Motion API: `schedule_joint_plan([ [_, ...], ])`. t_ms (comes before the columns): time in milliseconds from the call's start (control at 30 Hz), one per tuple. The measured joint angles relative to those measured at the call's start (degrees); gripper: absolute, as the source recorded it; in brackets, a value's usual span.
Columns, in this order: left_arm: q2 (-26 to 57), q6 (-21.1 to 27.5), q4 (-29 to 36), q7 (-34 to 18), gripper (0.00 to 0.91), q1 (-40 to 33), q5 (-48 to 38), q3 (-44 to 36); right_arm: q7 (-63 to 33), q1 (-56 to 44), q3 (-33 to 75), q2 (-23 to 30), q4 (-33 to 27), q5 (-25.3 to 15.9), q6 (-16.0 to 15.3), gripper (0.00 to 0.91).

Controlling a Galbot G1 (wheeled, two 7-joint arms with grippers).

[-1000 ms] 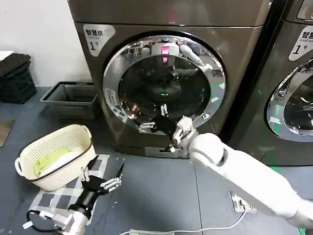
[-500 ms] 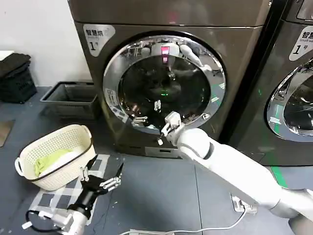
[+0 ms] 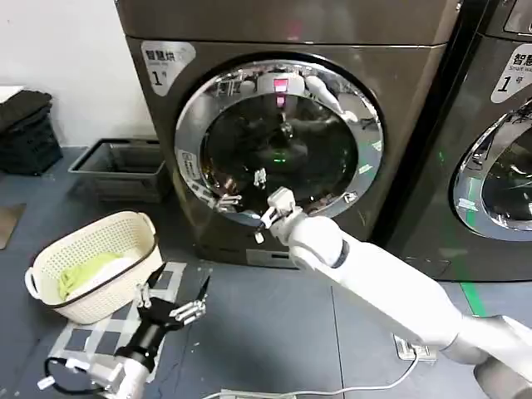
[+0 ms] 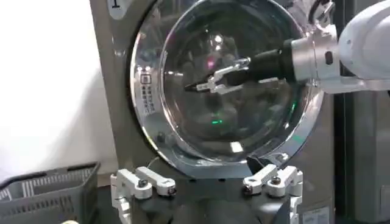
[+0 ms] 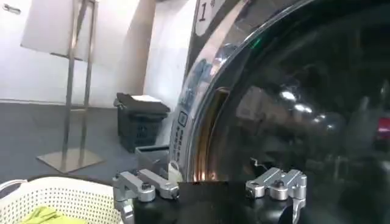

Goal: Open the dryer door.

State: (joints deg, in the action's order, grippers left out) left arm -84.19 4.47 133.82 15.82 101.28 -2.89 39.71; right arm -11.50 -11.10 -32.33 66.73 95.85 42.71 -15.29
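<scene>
The right gripper (image 3: 245,202), fingers open, is at the shut dryer door (image 3: 278,145) and might slip off its shiny ring.

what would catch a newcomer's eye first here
The dryer door, a big chrome ring around dark glass, sits shut on the bronze-grey machine. The right hand reaches open toward the door's lower left rim. The left hand waits open near the floor, beside a cream laundry basket.

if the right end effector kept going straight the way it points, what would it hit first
Most likely the dryer door: the right end effector, open, points at its lower left, near where the dark glass meets the chrome ring. The remaining gap is hard to judge.
</scene>
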Motion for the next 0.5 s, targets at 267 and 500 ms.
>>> schedule_joint_plan([
  [267,0.01,-0.01,0.01,0.02,0.907,-0.10,0.06,0.04,0.20,0.70,-0.86,2.03,-1.32,0.14,-0.12,0.907],
  [500,-0.02,-0.03,-0.01,0.03,0.907,-0.08,0.07,0.04,0.24,1.54,-2.02,3.71,-2.07,0.24,-0.14,0.907],
])
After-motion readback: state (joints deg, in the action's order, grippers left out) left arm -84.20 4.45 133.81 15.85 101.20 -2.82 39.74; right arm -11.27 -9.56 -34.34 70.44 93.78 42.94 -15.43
